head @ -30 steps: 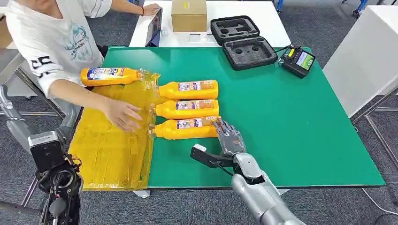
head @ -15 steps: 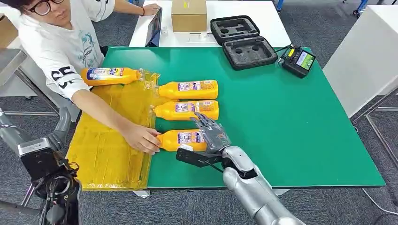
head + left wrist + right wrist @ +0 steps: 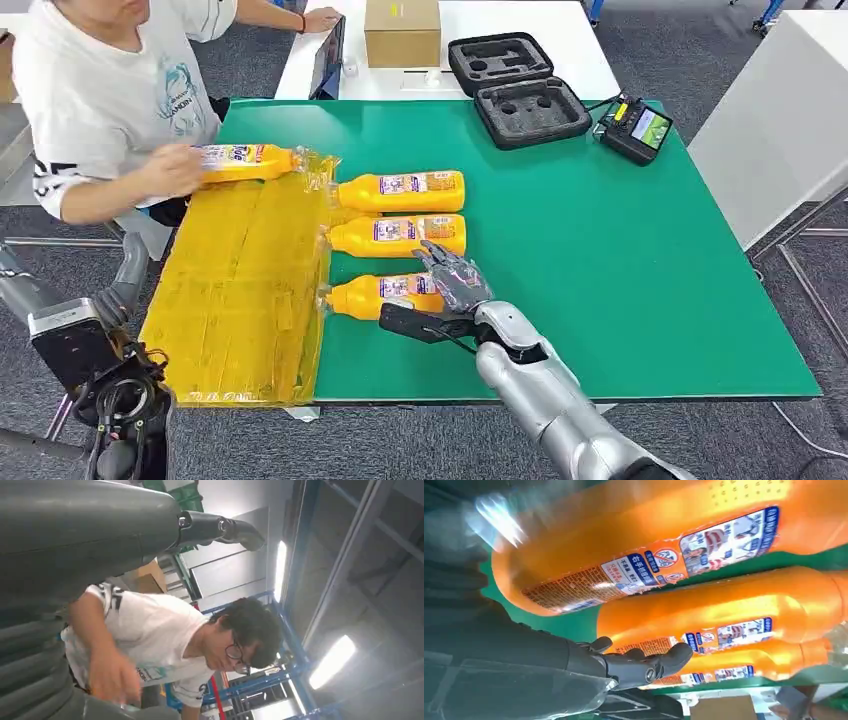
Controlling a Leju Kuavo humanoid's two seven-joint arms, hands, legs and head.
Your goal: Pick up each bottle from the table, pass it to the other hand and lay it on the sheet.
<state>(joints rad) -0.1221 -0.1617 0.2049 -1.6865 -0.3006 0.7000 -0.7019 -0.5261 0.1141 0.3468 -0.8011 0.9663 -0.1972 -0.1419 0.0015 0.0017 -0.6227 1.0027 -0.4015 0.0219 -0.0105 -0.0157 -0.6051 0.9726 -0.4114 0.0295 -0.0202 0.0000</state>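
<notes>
Currently: four orange bottles; my right hand [image 3: 455, 283] is open over the nearest bottle [image 3: 385, 294]; one at the sheet's [image 3: 240, 300] 12 o'clock; left hand's state unclear.

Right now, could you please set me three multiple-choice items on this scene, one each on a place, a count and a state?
1. Where does the robot's right hand sit?
A. On the base end of the nearest orange plastic bottle
B. On the brown cardboard box
C. On the black foam-lined case

2. How many orange bottles lie in all?
A. Two
B. Four
C. Six

3. How does the bottle at the far edge of the yellow plastic sheet stand?
A. Upright, untouched
B. Lying, with a person's hand on it
C. Lifted by the robot

Answers:
1 A: the fingers drape over that bottle's base.
2 B: three lie in a row on the green table mat, and a fourth bottle at the sheet's far edge.
3 B: it lies on its side under the person's hand.
</notes>
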